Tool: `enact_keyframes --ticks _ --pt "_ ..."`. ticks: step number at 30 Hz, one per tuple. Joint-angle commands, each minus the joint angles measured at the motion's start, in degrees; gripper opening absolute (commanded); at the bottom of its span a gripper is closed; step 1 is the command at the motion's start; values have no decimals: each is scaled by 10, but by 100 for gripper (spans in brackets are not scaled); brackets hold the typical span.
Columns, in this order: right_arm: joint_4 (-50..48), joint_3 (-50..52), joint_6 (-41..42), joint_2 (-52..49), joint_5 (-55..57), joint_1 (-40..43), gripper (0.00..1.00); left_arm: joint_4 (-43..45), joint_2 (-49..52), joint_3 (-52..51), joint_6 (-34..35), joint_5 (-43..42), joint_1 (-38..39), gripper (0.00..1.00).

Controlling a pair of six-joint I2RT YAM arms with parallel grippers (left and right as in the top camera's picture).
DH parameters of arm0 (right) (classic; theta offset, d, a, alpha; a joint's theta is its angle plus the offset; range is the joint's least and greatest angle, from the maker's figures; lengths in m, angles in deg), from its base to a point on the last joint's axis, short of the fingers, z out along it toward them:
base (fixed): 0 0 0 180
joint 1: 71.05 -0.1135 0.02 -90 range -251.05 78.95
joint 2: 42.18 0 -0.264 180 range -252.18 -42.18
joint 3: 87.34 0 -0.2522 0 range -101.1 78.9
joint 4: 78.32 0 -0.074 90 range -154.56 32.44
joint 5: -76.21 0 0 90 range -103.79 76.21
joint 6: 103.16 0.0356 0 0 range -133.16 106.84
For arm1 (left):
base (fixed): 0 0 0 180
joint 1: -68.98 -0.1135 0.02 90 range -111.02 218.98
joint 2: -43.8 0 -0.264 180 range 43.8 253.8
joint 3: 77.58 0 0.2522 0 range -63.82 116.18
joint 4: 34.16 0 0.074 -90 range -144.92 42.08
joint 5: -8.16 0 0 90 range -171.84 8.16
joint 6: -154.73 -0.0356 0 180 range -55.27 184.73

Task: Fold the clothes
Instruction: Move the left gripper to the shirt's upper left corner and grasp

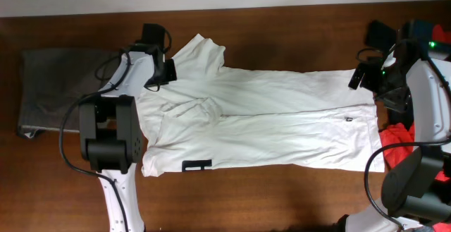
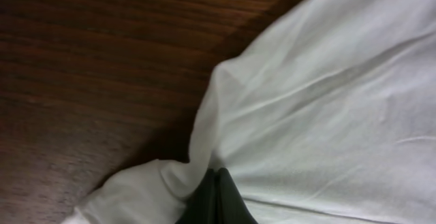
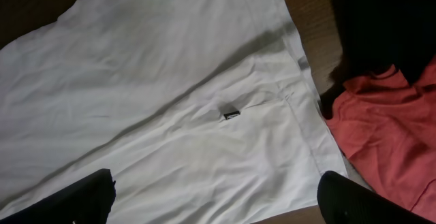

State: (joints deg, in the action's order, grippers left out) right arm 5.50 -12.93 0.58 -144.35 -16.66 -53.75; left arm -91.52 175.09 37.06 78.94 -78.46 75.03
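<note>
The white T-shirt [image 1: 268, 119] lies spread across the middle of the table [image 1: 282, 197]. Upper left, the left gripper [image 2: 216, 200] pinches its sleeve, jaws pressed together. At right, the right gripper [image 1: 361, 77] hangs spread over the hem. The thin cloth may slip out, or the neighbouring red garment [image 3: 388, 135] may snag.

T-shirt [image 1: 268, 119] white, black patch at the hem, faint grey crease shadows. It is white on both sides of the black left fingers [image 2: 228, 207]. Small black mark [image 3: 231, 114] on the white cloth, ahead of and between the black right fingers [image 3: 75, 200]. Table [image 1: 282, 204] dark reddish-brown wood with streaky grain, ahead-left of the left fingers. Red garment [image 3: 395, 135] plain salmon-red, right of the right fingers. Black garment [image 3: 381, 26] plain, beyond the red. Trousers [image 1: 53, 91] grey-brown, plain. Left arm [image 1: 121, 193] white with black joints, right arm [image 1: 430, 98] same.
</note>
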Motion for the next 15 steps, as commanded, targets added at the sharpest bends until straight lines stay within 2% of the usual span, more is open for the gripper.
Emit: enact_keyframes --ticks 1,3,5,6,8,11,13,15 --pt "0 -7 0 8 1 0 99 -19 27 29 -13 2 -7 0" --pt "0 -7 0 8 1 0 99 -40 19 69 -13 2 -5 1" --pt "0 -7 0 8 1 0 99 -64 12 113 -18 -1 -3 7" --pt "0 -7 0 8 1 0 99 -73 9 137 -38 -17 -2 13" --pt "0 -7 0 8 1 0 99 -81 6 180 -88 -66 2 37" --pt "0 -7 0 8 1 0 99 -76 6 224 -142 -114 9 57" --pt "0 -7 0 8 1 0 99 -60 6 233 -159 -113 16 63" --pt "0 -7 0 8 1 0 99 -38 8 233 -184 -112 23 63"
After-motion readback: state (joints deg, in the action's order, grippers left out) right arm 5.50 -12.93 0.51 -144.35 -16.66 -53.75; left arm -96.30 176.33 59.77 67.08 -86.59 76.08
